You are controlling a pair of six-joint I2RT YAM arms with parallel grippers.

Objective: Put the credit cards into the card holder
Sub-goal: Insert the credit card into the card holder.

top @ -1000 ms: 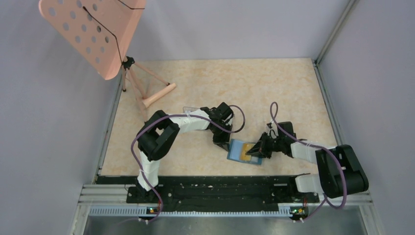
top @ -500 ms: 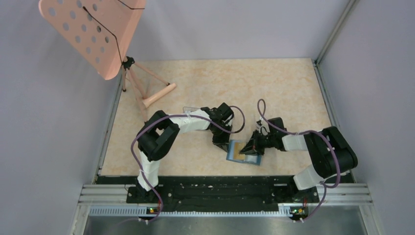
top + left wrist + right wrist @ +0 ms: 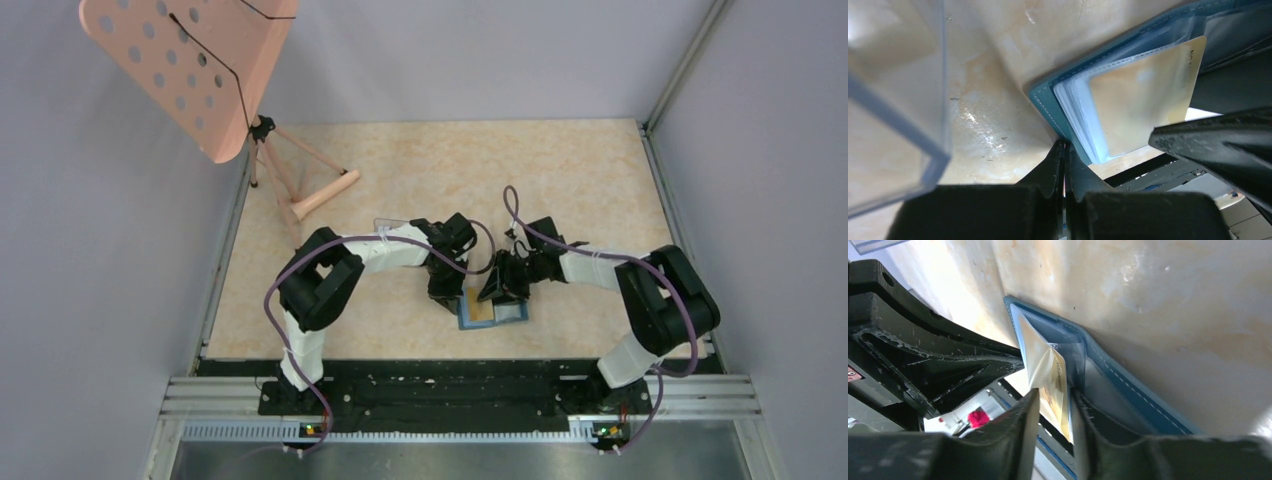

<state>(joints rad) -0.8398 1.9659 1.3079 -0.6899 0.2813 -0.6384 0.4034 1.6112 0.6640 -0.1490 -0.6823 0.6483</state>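
The right gripper (image 3: 1055, 396) and the card holder (image 3: 508, 316) now sit lower centre in the top view, beside the left gripper (image 3: 1064, 150). One teal holder lies open on the worktop (image 3: 560, 180), long axis left to right. One orange-yellow card (image 3: 1143, 95) sits partly in its clear pocket, slanting toward the left wrist view's upper right. The right jaws are partly open around its edge. The left jaws are together at the holder's corner.
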